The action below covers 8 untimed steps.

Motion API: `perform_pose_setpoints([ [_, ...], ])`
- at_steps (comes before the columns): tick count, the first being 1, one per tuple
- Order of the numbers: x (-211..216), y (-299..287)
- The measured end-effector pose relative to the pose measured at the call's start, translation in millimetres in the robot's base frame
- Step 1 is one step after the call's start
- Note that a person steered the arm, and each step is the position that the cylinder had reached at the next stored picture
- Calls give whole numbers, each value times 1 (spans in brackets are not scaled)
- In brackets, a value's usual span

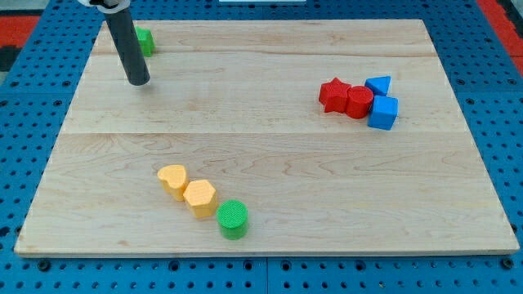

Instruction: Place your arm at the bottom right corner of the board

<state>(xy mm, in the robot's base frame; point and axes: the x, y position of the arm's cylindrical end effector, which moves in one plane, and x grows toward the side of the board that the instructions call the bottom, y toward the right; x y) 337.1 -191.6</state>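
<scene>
My tip [138,82] rests on the wooden board [270,180] near its top left corner. A green block [145,41] sits just behind the rod, partly hidden by it. Far to the view's right lie a red star block [333,95], a red round block [359,101], a blue triangular block [378,84] and a blue cube [383,113], clustered together. Toward the bottom left lie a yellow heart-shaped block [172,180], a yellow hexagon block [200,198] and a green cylinder [233,219] in a diagonal row. The board's bottom right corner [505,243] is far from my tip.
The board lies on a blue perforated table [33,98] that surrounds it on all sides. A red strip [502,16] shows at the view's top right.
</scene>
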Motion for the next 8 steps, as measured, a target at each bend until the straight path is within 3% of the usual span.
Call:
perform_pose_setpoints([
  [1,3,53],
  [3,-34,240],
  [4,-42,293],
  [5,-21,402],
  [6,74,444],
  [7,142,440],
  [8,182,436],
])
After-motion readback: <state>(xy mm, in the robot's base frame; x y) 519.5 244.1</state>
